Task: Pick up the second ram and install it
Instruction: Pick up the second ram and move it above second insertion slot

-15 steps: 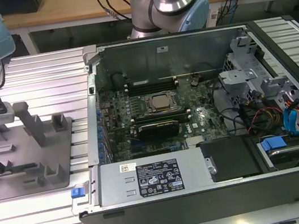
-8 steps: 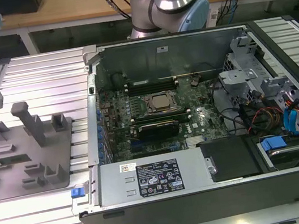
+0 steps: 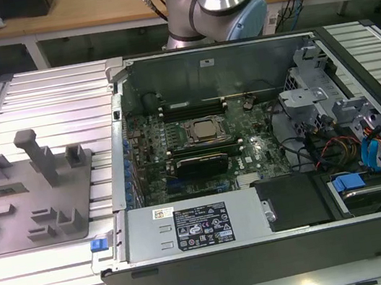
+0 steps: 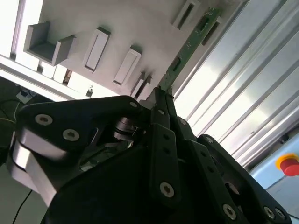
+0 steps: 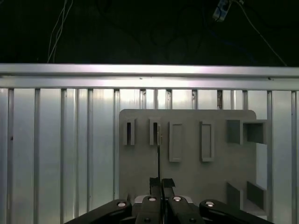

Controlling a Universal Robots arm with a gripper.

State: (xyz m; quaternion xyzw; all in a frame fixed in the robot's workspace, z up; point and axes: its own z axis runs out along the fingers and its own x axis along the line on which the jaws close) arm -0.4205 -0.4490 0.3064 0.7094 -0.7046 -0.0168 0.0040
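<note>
The second ram [image 4: 189, 44] is a long narrow green board. My gripper [image 4: 159, 91] is shut on one end of it, and the rest reaches out past the fingertips. In the first wrist view the ram [image 5: 159, 149] shows edge-on as a thin dark line rising from the gripper [image 5: 161, 181] toward a slot in the grey fixture plate [image 5: 187, 182]. In the exterior view the ram [image 3: 1, 190] is a thin greenish strip low over the fixture plate [image 3: 41, 211], at that view's far left. I cannot tell whether its far end still rests in the slot.
The open computer case [image 3: 266, 247] stands at the exterior view's right of the fixture plate, with the CPU socket [image 3: 203, 131] mid-board and memory slots [image 3: 188, 105] beside it. Upright grey posts [image 3: 35, 154] rise from the plate. Ribbed aluminium table [image 5: 56, 149] surrounds everything. A red button [image 4: 287, 164] sits off the table.
</note>
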